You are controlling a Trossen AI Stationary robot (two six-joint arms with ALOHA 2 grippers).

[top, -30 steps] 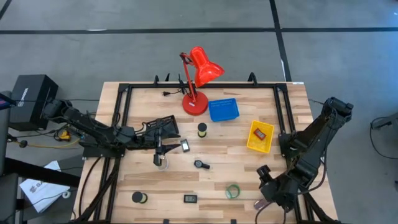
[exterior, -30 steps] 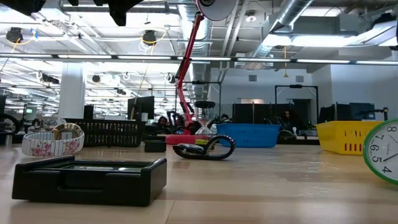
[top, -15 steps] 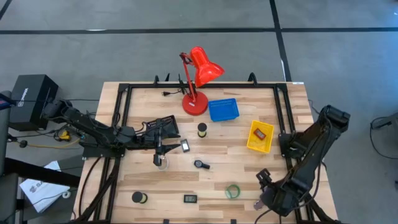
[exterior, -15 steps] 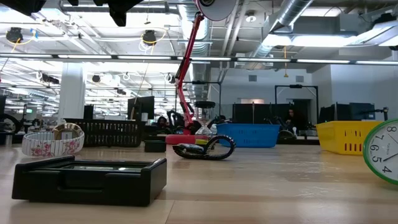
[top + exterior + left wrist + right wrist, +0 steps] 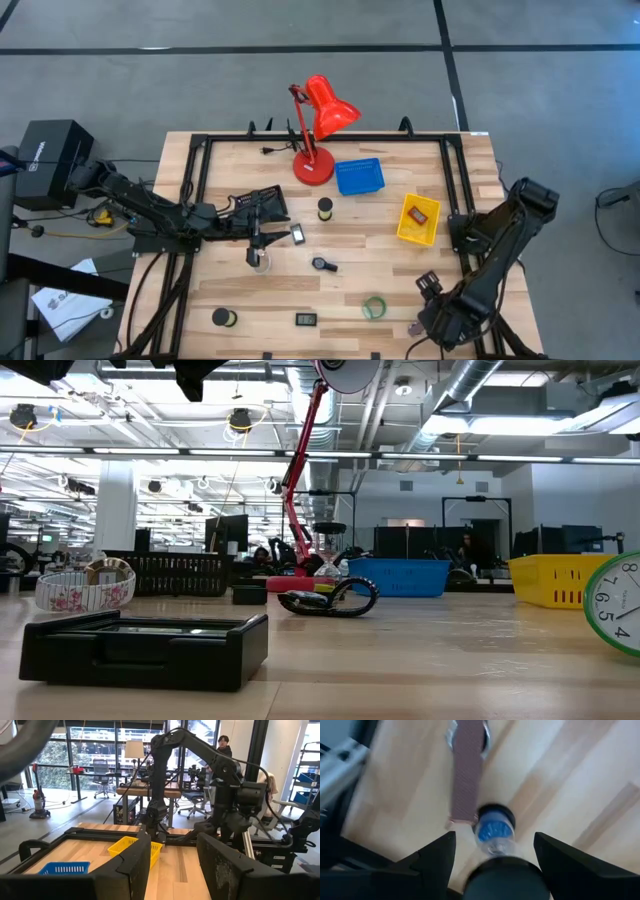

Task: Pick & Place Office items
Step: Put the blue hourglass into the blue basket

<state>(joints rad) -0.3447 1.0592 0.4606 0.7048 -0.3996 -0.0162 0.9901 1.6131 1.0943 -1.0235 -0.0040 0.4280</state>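
Observation:
Office items lie spread on the wooden table [image 5: 380,262]: a black roll [image 5: 325,208], a clear tape ring [image 5: 260,258], a green ring [image 5: 374,307], a black oblong [image 5: 306,320] and another black roll [image 5: 222,317]. A red piece [image 5: 420,214] lies in the yellow tray [image 5: 405,232]. My right gripper [image 5: 430,305] hangs open over the near right corner. In its wrist view, its fingers [image 5: 437,857] stand on either side of a small blue sand timer next to a maroon strap [image 5: 467,780]. My left gripper [image 5: 172,862] is open, held level at the table's left.
A tall red desk lamp [image 5: 318,125] stands at the far edge beside the blue tray [image 5: 359,176]. A black frame [image 5: 200,150] runs around the table. In the low view a black tray [image 5: 180,572] and a floral ring [image 5: 85,590] sit at the left.
My right arm has come down and turned, its gripper staying over the near right corner. The items on the table have stayed where they were.

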